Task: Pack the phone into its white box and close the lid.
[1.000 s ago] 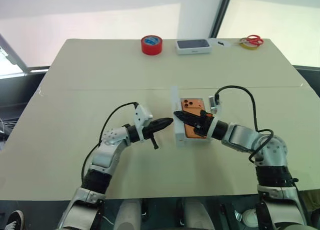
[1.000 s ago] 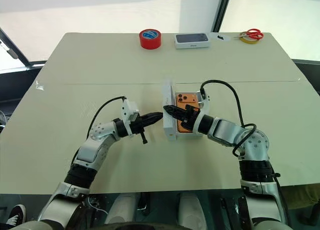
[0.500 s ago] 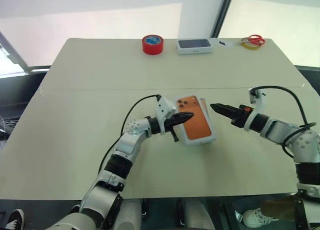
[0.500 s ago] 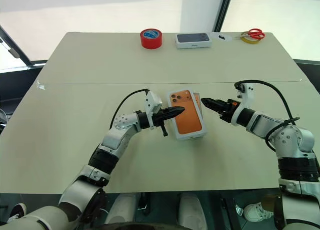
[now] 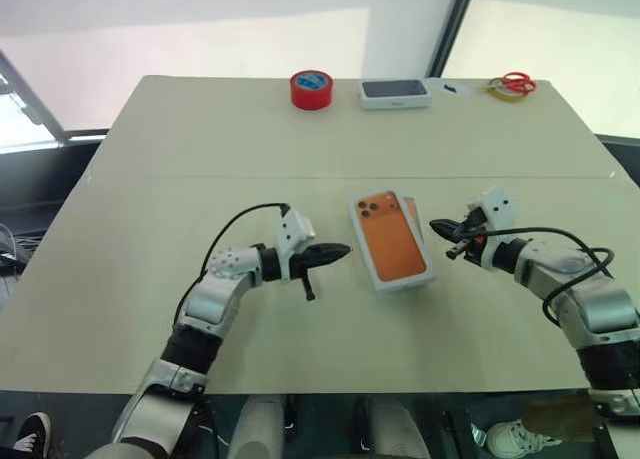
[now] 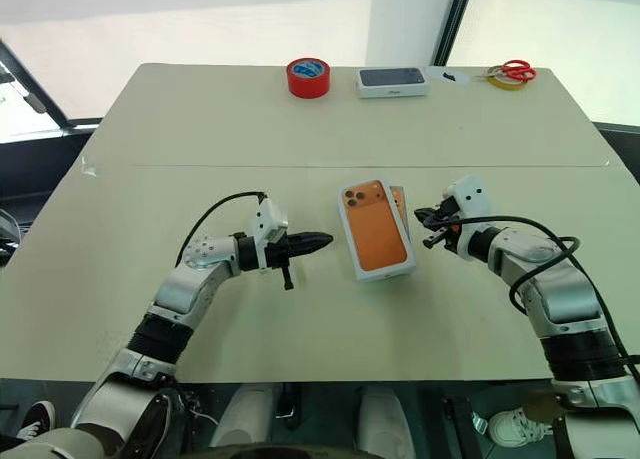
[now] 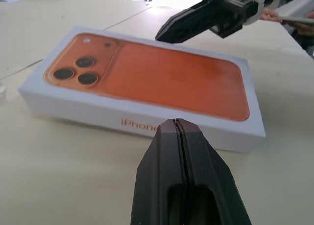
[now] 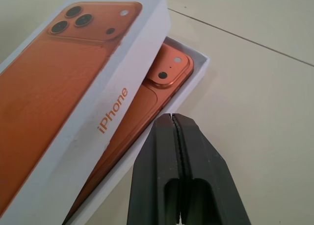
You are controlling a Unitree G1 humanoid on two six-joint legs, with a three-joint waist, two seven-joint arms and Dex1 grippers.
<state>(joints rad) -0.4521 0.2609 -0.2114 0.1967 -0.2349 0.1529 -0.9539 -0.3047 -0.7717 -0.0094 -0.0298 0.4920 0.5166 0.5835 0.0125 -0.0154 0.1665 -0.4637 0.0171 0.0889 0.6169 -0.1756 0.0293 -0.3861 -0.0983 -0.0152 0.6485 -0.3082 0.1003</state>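
The lid (image 5: 392, 243), white with an orange phone picture on top, lies face up over the white box (image 8: 202, 59), skewed and not seated. Along its right side a strip of the orange phone (image 8: 167, 74) shows inside the box. My left gripper (image 5: 345, 249) is shut and empty, level, just left of the lid and apart from it. My right gripper (image 5: 437, 225) is shut and empty, close to the box's uncovered right side. The left wrist view looks across the lid (image 7: 162, 78) to the right gripper (image 7: 171, 34) beyond it.
At the table's far edge stand a red tape roll (image 5: 311, 88), a closed white box with a dark top (image 5: 394, 92) and red-handled scissors (image 5: 515, 82) on a yellow roll. A person's hand (image 7: 274, 14) shows beyond the table.
The lid, standing on edge left of the box a second ago, now lies over box and phone. My left gripper pulled back left; my right gripper left the phone, moved right and shut.
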